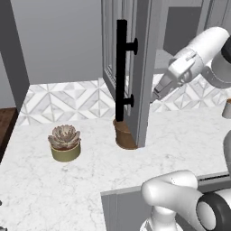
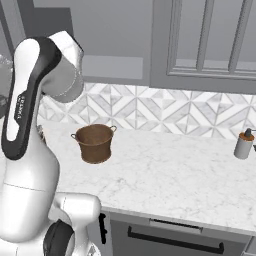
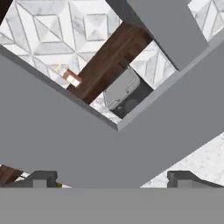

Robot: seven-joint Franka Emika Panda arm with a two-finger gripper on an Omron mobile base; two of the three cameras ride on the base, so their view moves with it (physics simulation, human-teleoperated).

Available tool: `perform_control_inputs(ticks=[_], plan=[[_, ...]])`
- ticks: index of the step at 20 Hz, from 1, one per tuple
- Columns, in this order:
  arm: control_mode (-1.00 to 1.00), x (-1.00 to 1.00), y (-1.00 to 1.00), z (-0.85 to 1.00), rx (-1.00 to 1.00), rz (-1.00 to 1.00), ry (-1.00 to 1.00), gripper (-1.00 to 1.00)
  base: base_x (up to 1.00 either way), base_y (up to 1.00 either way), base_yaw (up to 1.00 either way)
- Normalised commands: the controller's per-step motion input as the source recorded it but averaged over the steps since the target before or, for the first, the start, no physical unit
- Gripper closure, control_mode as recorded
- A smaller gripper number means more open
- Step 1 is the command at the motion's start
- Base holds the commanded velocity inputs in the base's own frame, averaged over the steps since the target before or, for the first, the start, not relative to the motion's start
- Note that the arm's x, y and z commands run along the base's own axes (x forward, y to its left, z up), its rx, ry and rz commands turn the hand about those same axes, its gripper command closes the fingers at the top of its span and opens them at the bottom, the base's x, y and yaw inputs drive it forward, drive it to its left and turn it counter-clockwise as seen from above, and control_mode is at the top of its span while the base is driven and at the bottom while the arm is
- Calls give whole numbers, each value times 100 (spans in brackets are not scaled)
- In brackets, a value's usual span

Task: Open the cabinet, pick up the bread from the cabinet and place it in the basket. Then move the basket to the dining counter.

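1. Grey glass-paned cabinet door (image 1: 135, 63) with long black bar handle (image 1: 121, 70): swung open.
2. Gripper (image 3: 111, 177): jaws wide, empty, up near the cabinet.
3. Round brown basket (image 2: 94, 142): on white marble tabletop (image 2: 170, 175).
4. Step, as I judge it: pushing the door further open from its inner side.

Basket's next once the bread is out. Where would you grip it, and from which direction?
Take the basket by its rim wall, coming straight down from above. It stands upright on the worktop with its mouth open, so one finger can go inside and one outside. The thin loop handles look too small for the open gripper.
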Motion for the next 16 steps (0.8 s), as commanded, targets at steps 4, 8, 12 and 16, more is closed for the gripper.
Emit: perform_control_inputs(ticks=[4,8,12,16], plan=[[-100,72,-90,22,-7,-15,-28,-100,0,0,0],[-100,100,-63,35,0,-16,-26,-100,0,0,0],[-100,79,-14,2,0,-15,-54,-100,0,0,0],[-100,73,10,3,0,-34,-28,-100,0,0,0]])
